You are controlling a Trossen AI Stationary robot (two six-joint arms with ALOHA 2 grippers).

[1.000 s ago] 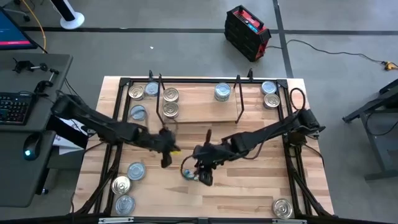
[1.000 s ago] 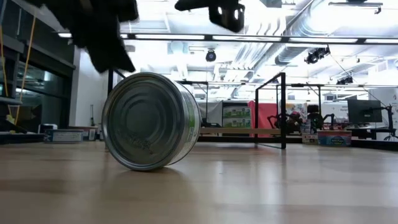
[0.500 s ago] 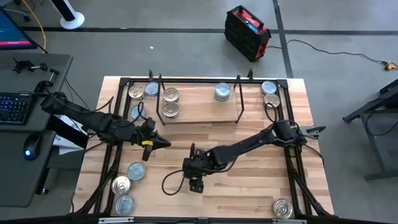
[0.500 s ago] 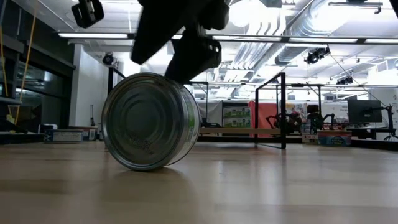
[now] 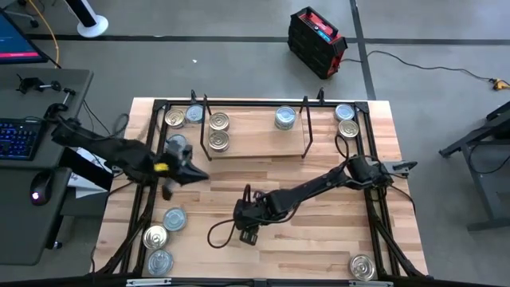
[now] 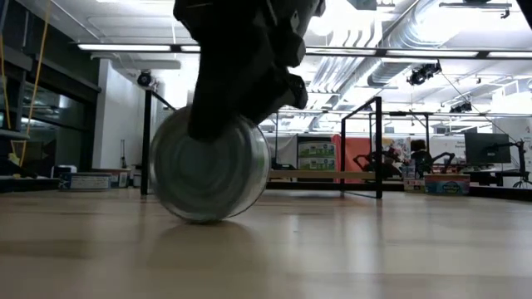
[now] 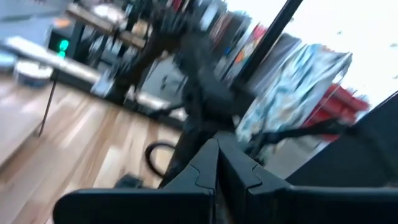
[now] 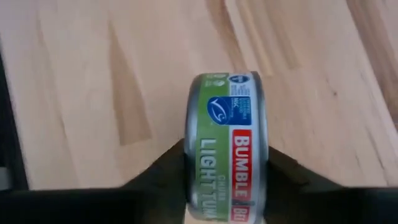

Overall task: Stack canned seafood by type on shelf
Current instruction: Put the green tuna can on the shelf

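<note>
Right gripper (image 8: 227, 171) down at mid-table, jaws pinching a green-labelled tuna tin (image 8: 229, 146) standing on its edge, one dark finger against each flat face; tin rim resting on the tabletop (image 8: 74, 81). Same tin (image 6: 208, 166) seen low, gripper bearing down from above. Left gripper (image 7: 217, 171) over the table's left side, jaws pressed together, nothing between. Shelf (image 5: 255, 131) well beyond both sets of jaws, carrying tins; loose tins (image 5: 163, 227) near the left corner.
</note>
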